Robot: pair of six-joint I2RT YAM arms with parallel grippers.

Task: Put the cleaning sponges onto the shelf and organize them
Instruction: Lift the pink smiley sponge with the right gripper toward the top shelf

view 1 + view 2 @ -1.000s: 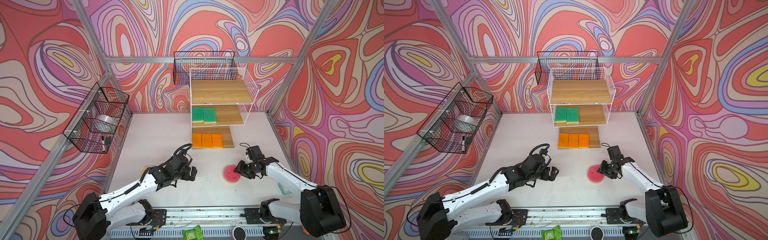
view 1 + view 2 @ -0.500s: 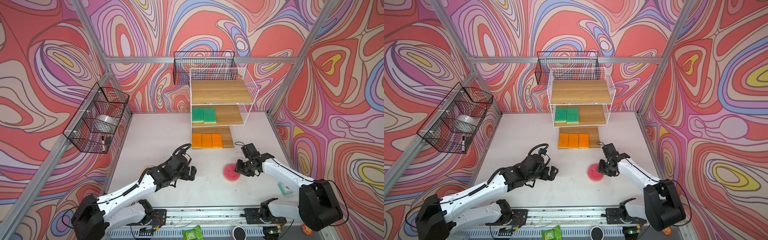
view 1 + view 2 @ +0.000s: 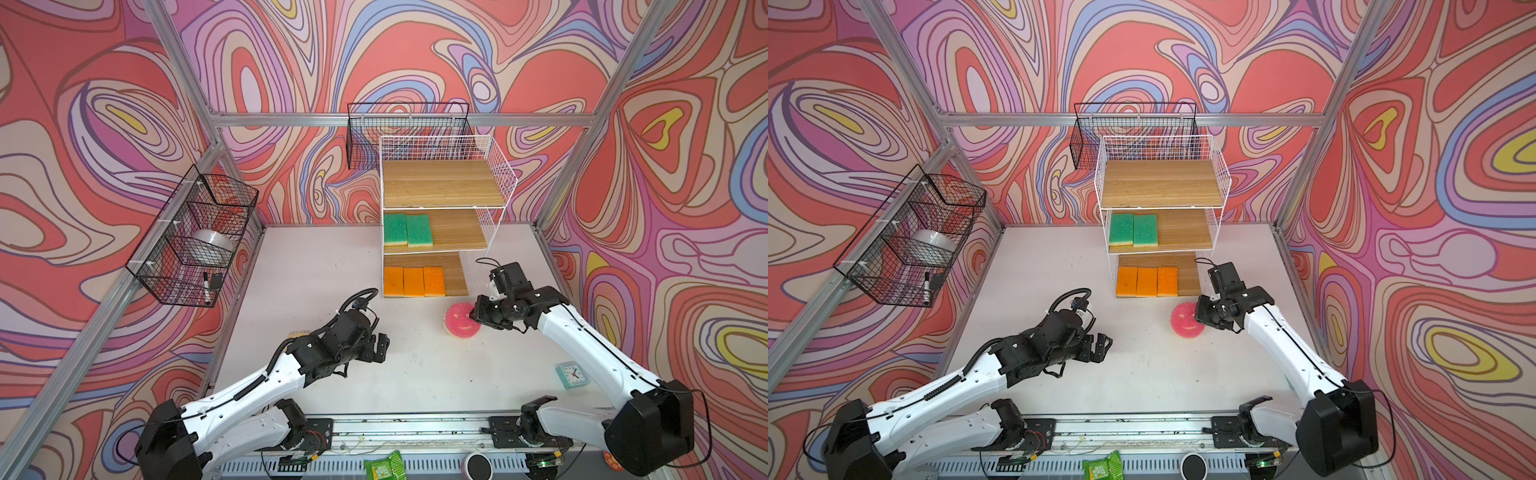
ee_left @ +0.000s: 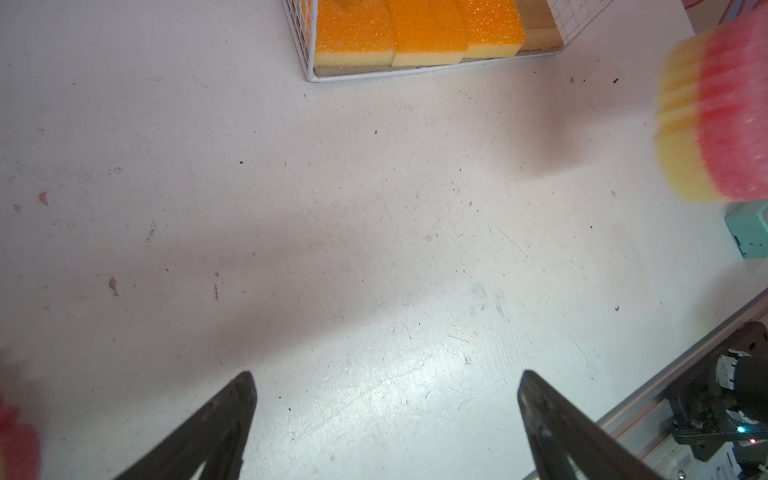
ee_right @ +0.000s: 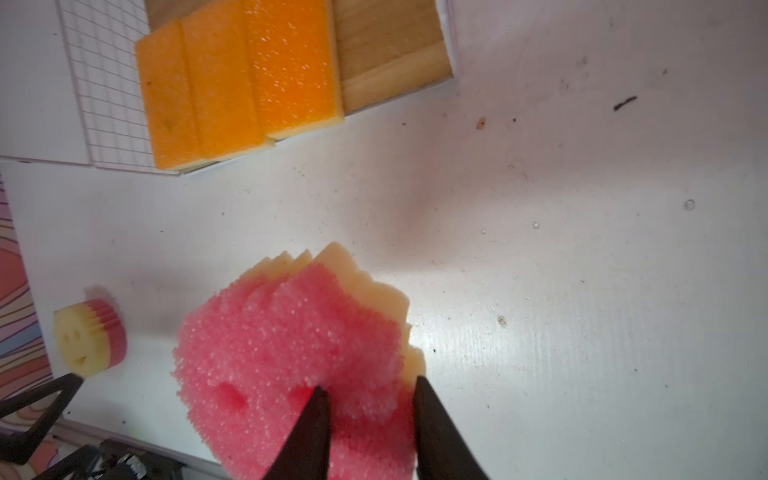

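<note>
We see the right gripper [image 5: 370, 386] clamped on a round, pink-faced, yellow-backed smiley foam sponge [image 5: 291, 332] — left gripper [image 4: 386, 374] gapes wide, empty.

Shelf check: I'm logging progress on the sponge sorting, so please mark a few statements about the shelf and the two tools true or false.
1. Three orange sponges lie side by side on the bottom board of the shelf. True.
2. The middle board holds three green sponges. False: two green sponges lie there.
3. A pink sponge lies on the top board. False: no sponge lies on it; the pink round sponge is in front of the shelf.
4. The right tool is closed on the pink round sponge's edge. True.
5. The left tool holds a sponge. False: its jaws stand open, with nothing between them.
</note>
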